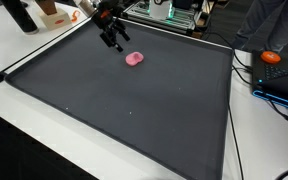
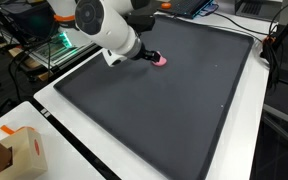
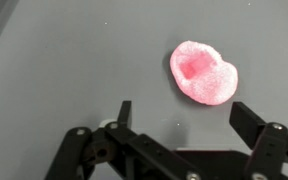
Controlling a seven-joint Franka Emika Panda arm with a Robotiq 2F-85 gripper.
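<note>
A small pink foam-like lump (image 3: 204, 73) with a darker square dent lies on the dark grey mat (image 3: 64, 60). In both exterior views the pink lump (image 1: 135, 59) (image 2: 161, 61) rests near the mat's far edge. My gripper (image 3: 184, 115) hovers over the mat just short of the lump, jaws spread wide with nothing between them. From outside, the gripper (image 1: 115, 41) hangs just beside the lump, apart from it. The white arm (image 2: 104, 25) hides part of the gripper (image 2: 150, 56) there.
The dark mat (image 1: 134, 110) covers most of a white table (image 1: 14, 40). An orange object (image 1: 272, 57) and cables lie off the mat's right side. A cardboard box (image 2: 24, 150) stands on the near table corner. Equipment racks (image 1: 164, 12) sit behind the mat.
</note>
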